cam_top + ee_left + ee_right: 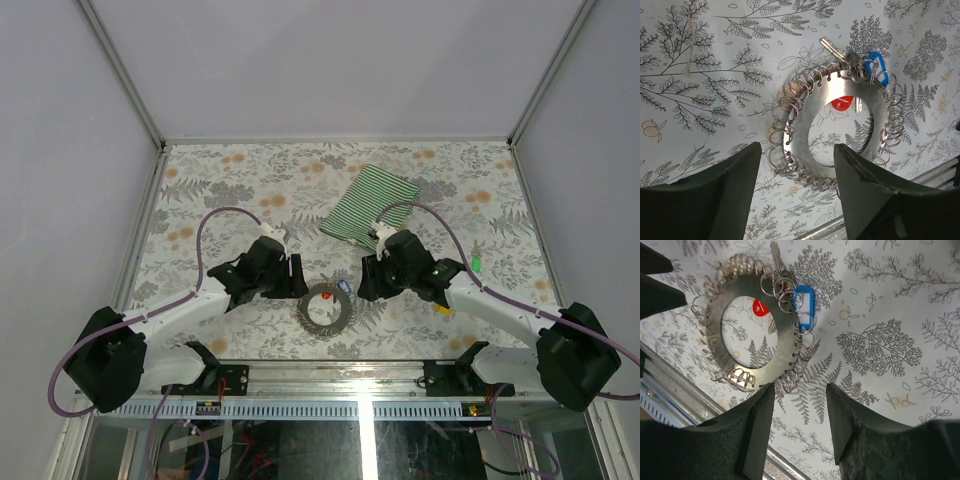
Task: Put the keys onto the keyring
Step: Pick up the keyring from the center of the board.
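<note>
While both arms are hovering low over the keyring, I am reading the step as lining up a hold, not yet threading. Jaws of my left gripper are standing apart, gripping nothing; my right gripper likewise, parted and empty. The keyring is lying flat on the table between them, near the rail. The blue tag and a key are sitting at its far rim; the red tag is showing at the hole, attachment unclear. The yellow tag is lying loose by my right arm. Next, I judge: one gripper pinning the ring, the other fetching a loose tag. The rail is crowding the near side; room is opening toward the cloth.
</note>
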